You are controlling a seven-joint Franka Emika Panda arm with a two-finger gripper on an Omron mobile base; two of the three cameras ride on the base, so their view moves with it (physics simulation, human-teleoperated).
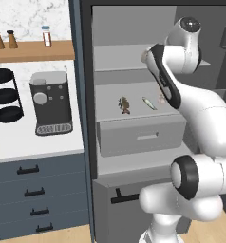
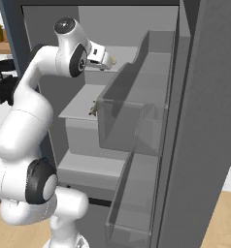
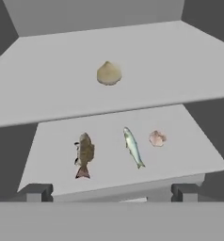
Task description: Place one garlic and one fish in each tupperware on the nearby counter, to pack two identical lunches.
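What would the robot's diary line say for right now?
end effector: open, empty | cream garlic: upper fridge shelf | brown fish, silvery fish, pink garlic: lower shelf, apart | nothing picked yet

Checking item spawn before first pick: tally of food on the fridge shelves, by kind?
Garlic: 2 (cream bulb on upper shelf, pinkish bulb on lower shelf)
Fish: 2 (brown fish, silvery fish, both on lower shelf)
Total: 4
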